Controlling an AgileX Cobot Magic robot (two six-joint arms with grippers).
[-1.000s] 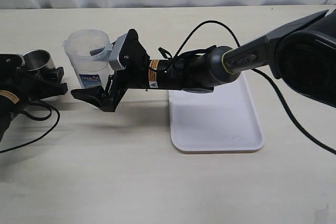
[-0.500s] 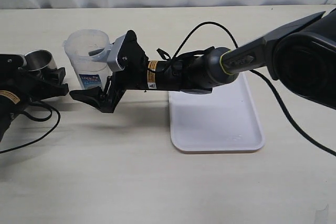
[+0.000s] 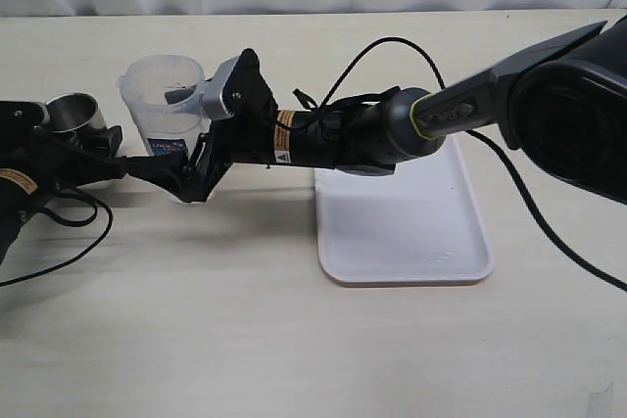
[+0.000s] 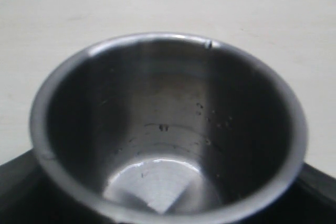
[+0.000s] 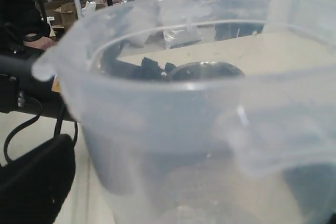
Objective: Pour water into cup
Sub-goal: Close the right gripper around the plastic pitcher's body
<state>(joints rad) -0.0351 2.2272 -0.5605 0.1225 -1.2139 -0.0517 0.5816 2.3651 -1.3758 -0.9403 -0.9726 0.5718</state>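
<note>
The steel cup [image 3: 71, 111] stands at the table's far left, and my left gripper [image 3: 76, 136] is shut on its sides. In the left wrist view the cup [image 4: 168, 124] fills the picture, with droplets on its inner wall and a black finger [image 4: 16, 187] against each side. The translucent pitcher [image 3: 162, 97] with a blue label stands just right of the cup. My right gripper [image 3: 157, 152] is open and straddles the pitcher's lower part. In the right wrist view a black finger [image 5: 34, 182] stands a little apart from the pitcher [image 5: 199, 129] wall. Water in the pitcher is not clear to see.
A white tray [image 3: 402, 227] lies on the table right of the middle, partly under my right arm [image 3: 343, 134]. A black cable [image 3: 59, 237] loops on the table by the left arm. The table's far edge meets a white backdrop.
My right gripper has hardly moved and is still astride the pitcher, its near finger now close to the left gripper. The cup and left gripper have not moved.
</note>
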